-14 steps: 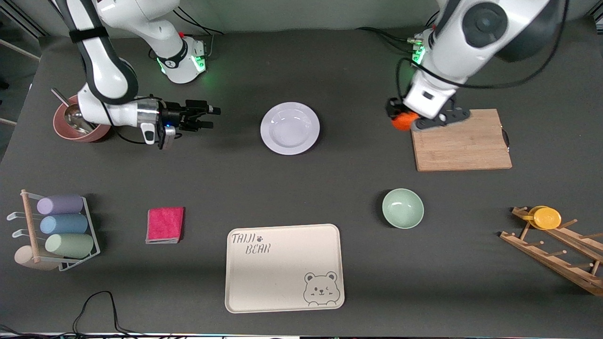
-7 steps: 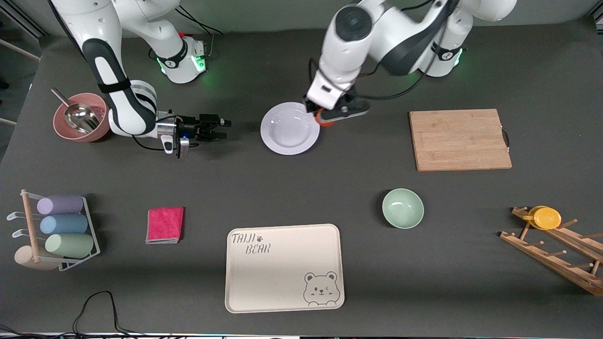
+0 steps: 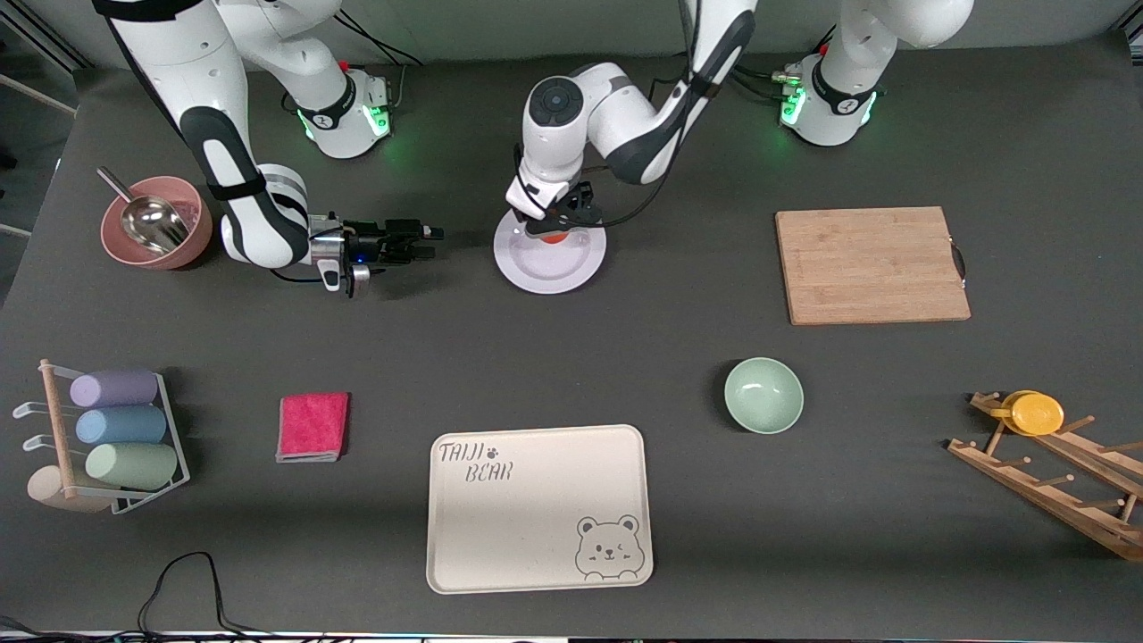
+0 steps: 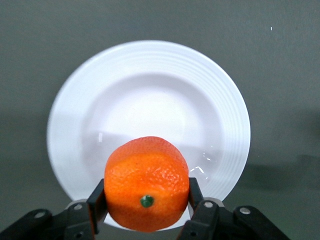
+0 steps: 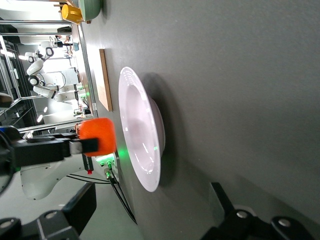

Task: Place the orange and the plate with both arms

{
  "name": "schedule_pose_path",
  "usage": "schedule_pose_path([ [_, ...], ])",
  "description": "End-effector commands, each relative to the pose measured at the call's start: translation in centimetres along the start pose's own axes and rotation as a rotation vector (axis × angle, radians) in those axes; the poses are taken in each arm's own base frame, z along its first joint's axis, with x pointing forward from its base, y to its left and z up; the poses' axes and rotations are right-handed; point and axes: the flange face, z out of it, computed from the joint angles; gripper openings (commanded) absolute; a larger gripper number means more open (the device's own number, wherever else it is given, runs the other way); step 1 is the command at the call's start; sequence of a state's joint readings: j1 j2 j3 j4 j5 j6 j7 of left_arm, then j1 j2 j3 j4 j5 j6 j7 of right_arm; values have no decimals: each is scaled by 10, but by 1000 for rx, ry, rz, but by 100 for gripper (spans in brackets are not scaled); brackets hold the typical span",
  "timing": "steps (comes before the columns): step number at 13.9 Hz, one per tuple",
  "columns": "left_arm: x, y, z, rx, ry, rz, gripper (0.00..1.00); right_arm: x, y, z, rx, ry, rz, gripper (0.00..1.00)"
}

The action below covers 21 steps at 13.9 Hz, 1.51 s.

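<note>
Dimpled orange (image 4: pixel 146 183) pinched in left gripper (image 4: pixel 145 210) over glossy white plate (image 4: pixel 220 100), right gripper (image 3: pixel 420 243) beside it, seemingly parted

- A wooden cutting board (image 3: pixel 872 265) lies flat toward the left arm's end of the table.
- A pale green bowl (image 3: pixel 763 395) stands nearer the front camera than the board.
- A wooden rack (image 3: pixel 1054 487) holds a yellow cup (image 3: pixel 1036 413) at its upper end.
- A cream tray (image 3: pixel 538 507) printed with a bear lies near the front edge.
- A folded pink cloth (image 3: pixel 312 426) lies beside the tray, toward the right arm's end.
- A wire rack (image 3: pixel 170 446) holds four pastel rolls, possibly cups on their sides.
- A reddish bowl (image 3: pixel 190 246) holds a metal scoop (image 3: pixel 152 217).
- A black cable (image 3: pixel 179 580) curls at the front edge.
</note>
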State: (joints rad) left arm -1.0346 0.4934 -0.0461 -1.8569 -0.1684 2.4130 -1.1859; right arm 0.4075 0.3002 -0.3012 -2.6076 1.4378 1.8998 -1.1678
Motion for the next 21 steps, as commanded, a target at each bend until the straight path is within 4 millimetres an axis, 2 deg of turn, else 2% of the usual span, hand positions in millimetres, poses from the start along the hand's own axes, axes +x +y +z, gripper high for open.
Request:
schedule_pose_path([
  [1, 11, 13, 20, 9, 12, -16, 3, 4, 2, 2, 22, 15, -16, 100],
  [2, 13, 13, 28, 12, 11, -15, 6, 3, 5, 3, 20, 14, -22, 100],
  [3, 14, 14, 31, 13, 13, -12, 15, 2, 9, 3, 23, 28, -30, 100],
  [4, 15, 13, 37, 20, 12, -11, 46, 2, 13, 5, 26, 42, -39, 100],
  [5, 14, 13, 43, 34, 25, 5, 85, 2, 17, 6, 23, 42, -39, 100],
  [6, 12, 13, 48, 48, 39, 26, 100, 3, 17, 6, 22, 43, -39, 100],
  [8, 13, 12, 43, 59, 40, 35, 100, 3, 18, 6, 22, 42, -40, 100],
  [9, 18, 11, 29, 62, 39, 25, 100, 2, 19, 7, 21, 42, -37, 99],
  [10, 23, 13, 6, 71, 37, 18, 100, 3, 19, 7, 20, 42, -35, 91],
  [11, 36, 15, -25, 66, 42, 2, 100, 3, 19, 7, 20, 40, -36, 82],
  [13, 78, 4, -95, 66, 46, -18, 100, 3, 19, 7, 20, 42, -37, 61],
  [14, 103, -6, -130, 56, 46, -12, 100, 3, 19, 7, 20, 41, -37, 56],
  [16, 153, -31, -191, 47, 49, -52, 100, 3, 19, 7, 20, 41, -45, 54],
  [18, 202, -69, -246, 64, 35, -50, 100, 3, 24, 9, 15, 38, -78, 54],
  [20, 244, -122, -295, 96, 10, -87, 100, 3, 32, 11, 13, 55, -95, 51],
  [21, 263, -157, -316, 129, 17, -98, 100, 1, 37, 13, 10, 53, -94, 51],
])
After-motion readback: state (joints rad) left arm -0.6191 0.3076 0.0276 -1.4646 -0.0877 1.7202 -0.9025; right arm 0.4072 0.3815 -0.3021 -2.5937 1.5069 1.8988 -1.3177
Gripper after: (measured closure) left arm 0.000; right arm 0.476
